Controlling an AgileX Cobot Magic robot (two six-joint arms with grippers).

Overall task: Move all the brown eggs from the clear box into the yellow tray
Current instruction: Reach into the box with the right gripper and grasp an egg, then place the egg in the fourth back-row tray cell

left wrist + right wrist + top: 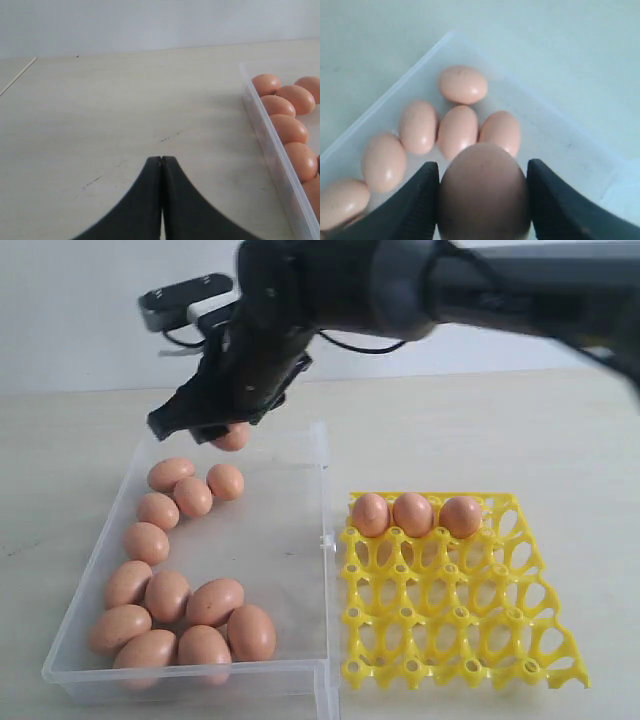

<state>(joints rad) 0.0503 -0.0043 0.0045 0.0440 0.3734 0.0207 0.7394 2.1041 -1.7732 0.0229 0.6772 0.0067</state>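
While the right gripper (222,425) hangs over the far end of the clear box (290,540), the exterior view shows a held egg (233,438) raised above the twelve brown eggs (166,596) lying inside. Three more sit in the far row of the yellow tray (450,630), just beside the box on the desk (500,420). From the left wrist, the left gripper (161,159) has its fingers (142,200) pressed together over bare desk, near the box wall. From the right wrist, both fingers (417,200) clamp the egg's sides above a box corner.
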